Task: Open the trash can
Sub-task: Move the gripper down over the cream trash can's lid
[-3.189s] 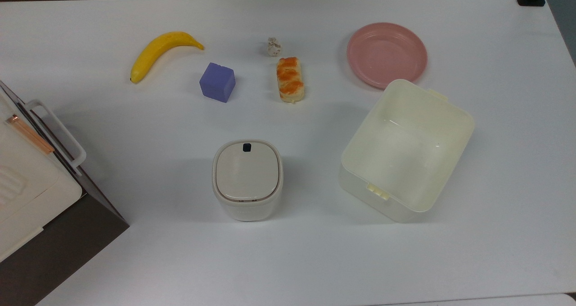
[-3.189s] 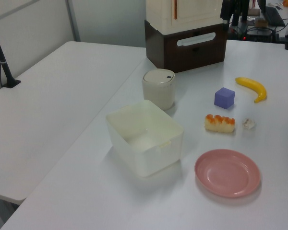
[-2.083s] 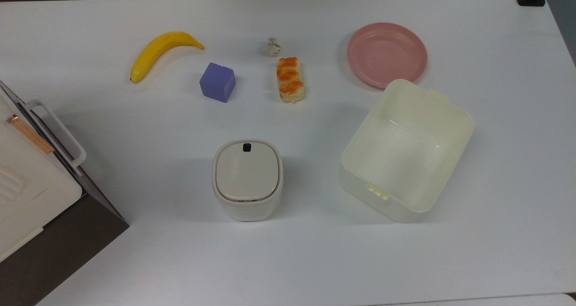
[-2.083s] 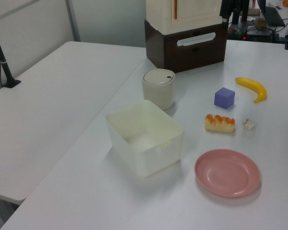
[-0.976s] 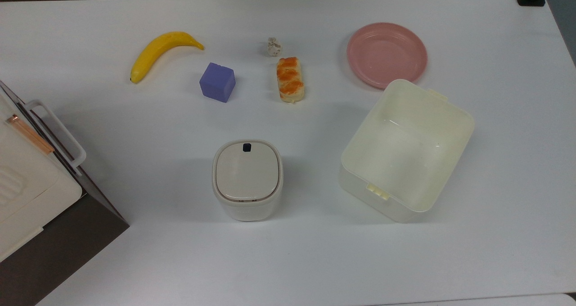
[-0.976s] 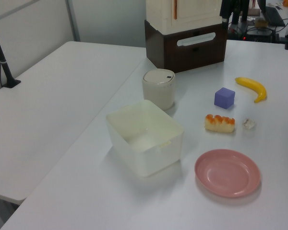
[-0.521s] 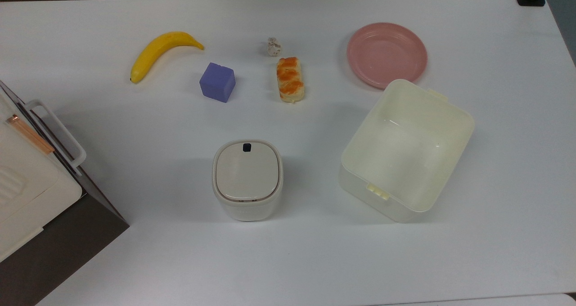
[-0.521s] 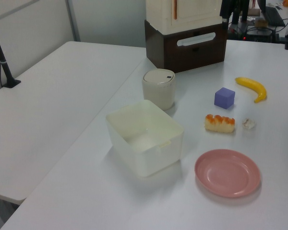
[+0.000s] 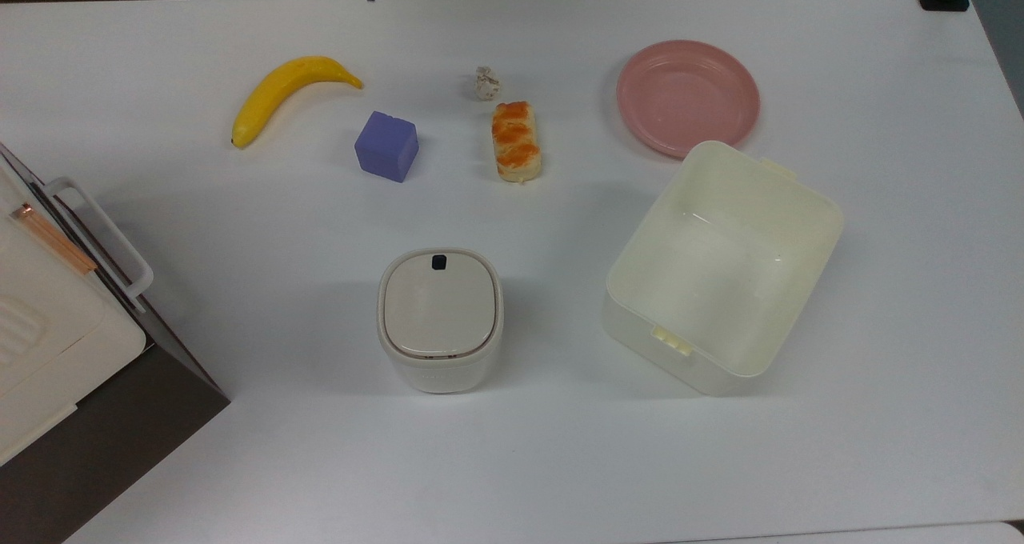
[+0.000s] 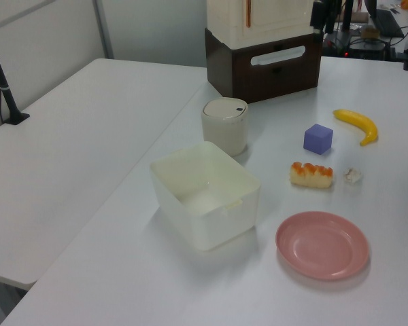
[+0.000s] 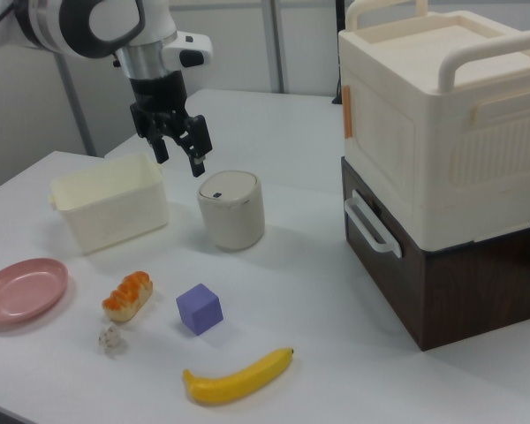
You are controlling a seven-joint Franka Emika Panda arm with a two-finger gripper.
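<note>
The trash can (image 9: 439,320) is a small cream-white bin with a beige lid lying flat and shut, standing in the middle of the white table. Its dark button (image 9: 438,262) sits at the lid's far edge in the top view. The left view has the trash can (image 10: 225,127) beyond the tub. In the right view my gripper (image 11: 180,157) hangs open in the air, above and a little to the left of the trash can (image 11: 231,210), with nothing between its fingers and no contact with the lid.
A lidless pale-yellow tub (image 9: 632,340) stands at the top view's right of the can, with a pink plate (image 9: 687,96) beyond it. A banana (image 9: 288,88), purple cube (image 9: 387,146), bread roll (image 9: 516,142) and small crumpled scrap (image 9: 486,83) lie farther back. A brown-and-cream cabinet (image 11: 442,177) stands close by.
Nothing on the table has moved and the lid stays shut. Dark shapes at the top edges of the top view and the left view have shifted slightly.
</note>
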